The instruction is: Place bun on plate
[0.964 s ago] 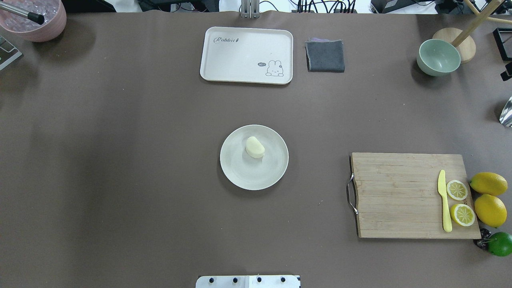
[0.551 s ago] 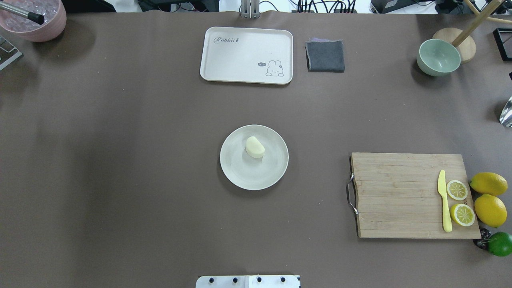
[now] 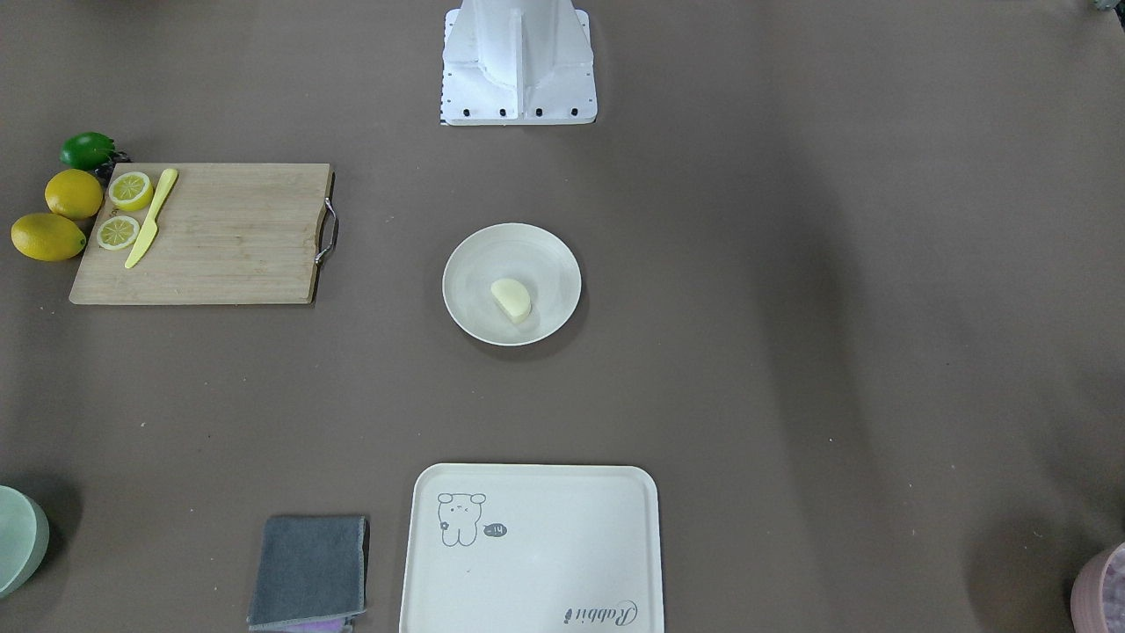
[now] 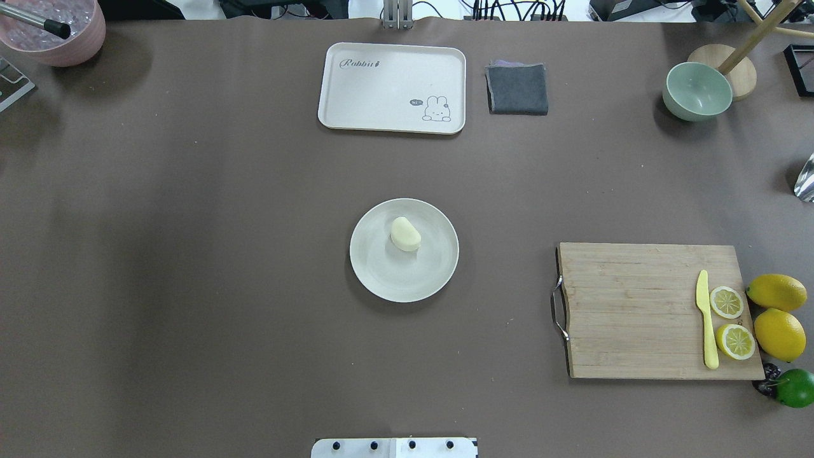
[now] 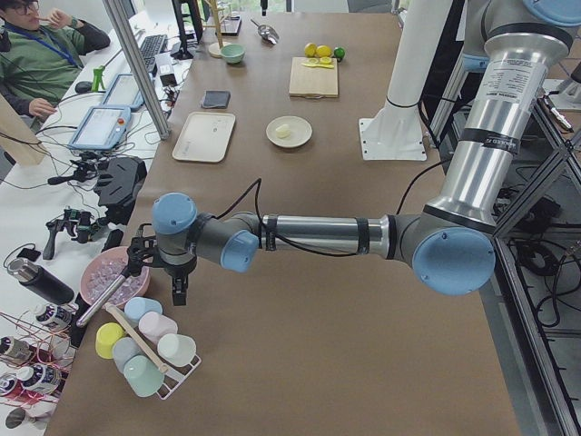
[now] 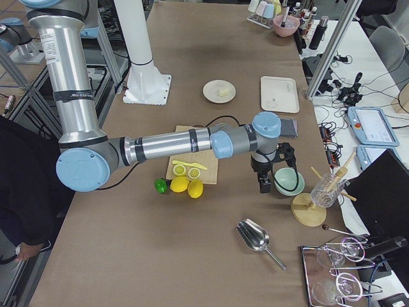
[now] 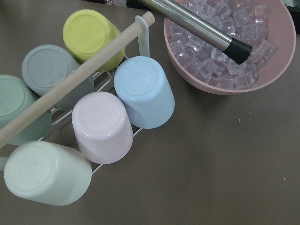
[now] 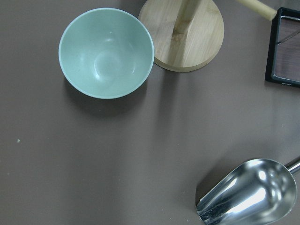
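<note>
Two fixed table views, overhead and front-facing, show the bun [image 4: 405,234] lying on the plate [image 4: 394,283], a little off centre toward the rabbit tray [image 4: 381,89]. The plate stands in the middle of the table, well apart from the tray, the grey cloth [image 4: 517,89] and the cutting board [image 4: 636,312]. Nothing touches the bun except the plate.

Arms appear only in the two side views. In the exterior left view the near arm reaches along the table's end, and the left gripper [image 5: 177,289] points downward near a pink bowl and a rack of cups. In the exterior right view the near arm extends past the cutting board, and the right gripper [image 6: 264,185] points downward just beside the green bowl [image 8: 105,51].

Each wrist view shows only what lies under its gripper:
- Left wrist: the rack of upturned cups [image 7: 143,93] and the pink bowl [image 7: 286,51] filled with ice cubes.
- Right wrist: the green bowl, a round wooden base [image 8: 187,42] and a metal scoop [image 8: 248,192].

Jaw opening cannot be determined for either gripper; neither is near the bun or the plate.
</note>
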Tool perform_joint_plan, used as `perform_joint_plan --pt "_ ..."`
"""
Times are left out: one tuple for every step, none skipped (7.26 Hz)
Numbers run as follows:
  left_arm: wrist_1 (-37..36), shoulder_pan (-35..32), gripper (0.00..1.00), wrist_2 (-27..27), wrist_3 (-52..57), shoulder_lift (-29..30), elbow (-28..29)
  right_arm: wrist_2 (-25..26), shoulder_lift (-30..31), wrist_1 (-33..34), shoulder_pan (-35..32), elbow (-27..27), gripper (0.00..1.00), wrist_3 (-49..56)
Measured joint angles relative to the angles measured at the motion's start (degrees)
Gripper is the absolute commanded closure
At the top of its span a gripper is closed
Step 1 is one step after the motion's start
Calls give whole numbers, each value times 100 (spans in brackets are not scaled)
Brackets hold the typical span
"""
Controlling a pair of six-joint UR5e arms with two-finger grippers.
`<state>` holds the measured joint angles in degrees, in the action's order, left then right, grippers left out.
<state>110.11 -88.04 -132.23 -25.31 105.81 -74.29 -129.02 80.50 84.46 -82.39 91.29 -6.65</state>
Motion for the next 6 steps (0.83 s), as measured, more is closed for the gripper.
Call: perform_joint_plan --pt "0 3 2 3 10 -4 2 0 -7 0 -2 -2 0 -2" --pt "1 4 2 4 20 -2 2 0 -12 0 -4 -3 0 -3" --pt "1 5 2 4 26 10 2 0 -15 0 -4 -2 0 -3" --pt "2 6 2 4 31 28 3 0 -16 0 -5 -1 0 -3" --pt "2 6 2 4 33 40 2 0 -16 0 -5 -2 0 -3" --pt "2 6 2 4 32 48 3 0 -15 0 -5 -3 0 -3"
